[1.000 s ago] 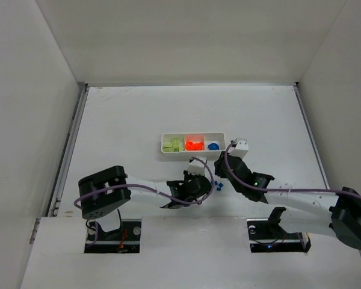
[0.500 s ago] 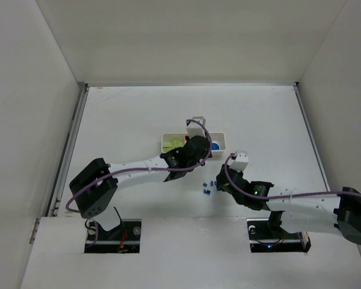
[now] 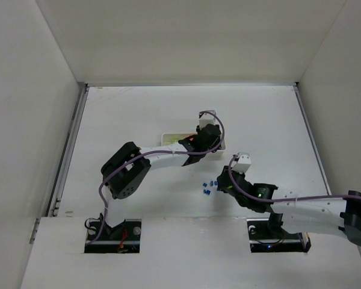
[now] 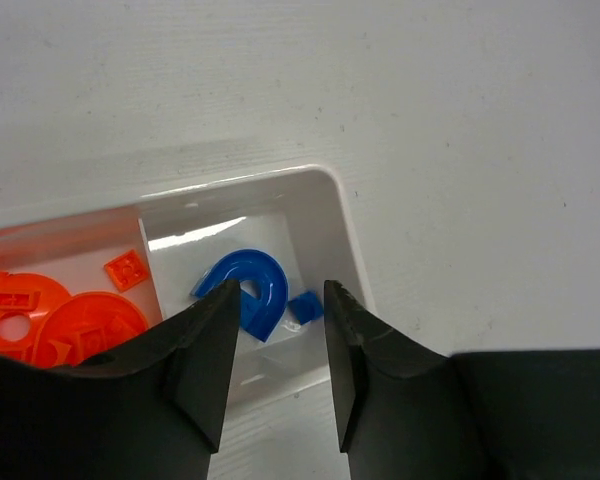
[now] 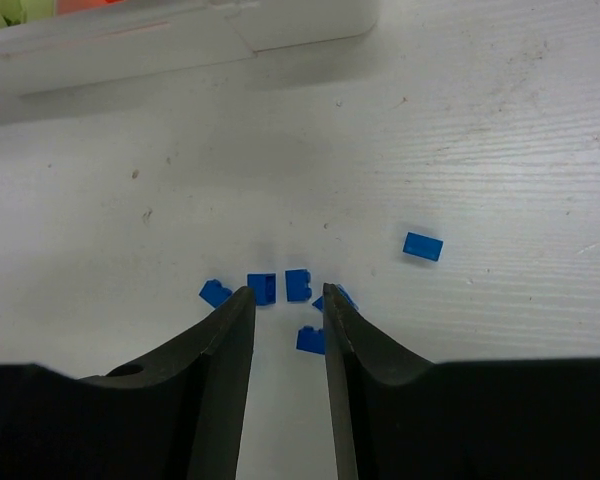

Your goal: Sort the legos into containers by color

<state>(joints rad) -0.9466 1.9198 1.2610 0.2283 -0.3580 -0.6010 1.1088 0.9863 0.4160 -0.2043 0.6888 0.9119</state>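
Observation:
The white tray (image 4: 325, 215) lies under my left gripper (image 4: 280, 290), which hangs open over its right-end compartment. In that compartment lie a blue arch piece (image 4: 252, 288) and a small blue brick (image 4: 305, 305); nothing is between the fingers. Orange pieces (image 4: 80, 320) fill the middle compartment. Several loose blue legos (image 5: 298, 285) are scattered on the table just ahead of my right gripper (image 5: 286, 292), which is open and empty, low over them. One blue brick (image 5: 422, 246) lies apart to the right. From above, the left arm hides most of the tray (image 3: 168, 139).
The tray's near wall (image 5: 180, 40) runs along the top of the right wrist view, with a lime green piece (image 5: 0, 12) at its left end. White walls enclose the table on three sides. Both arms meet near the table's middle, the right gripper (image 3: 221, 185) below the left gripper (image 3: 209, 133).
The left arm swung from the loose bricks up to the tray's right end and its jaws opened, leaving a small blue brick in the compartment. The right gripper drew back toward the loose blue bricks.

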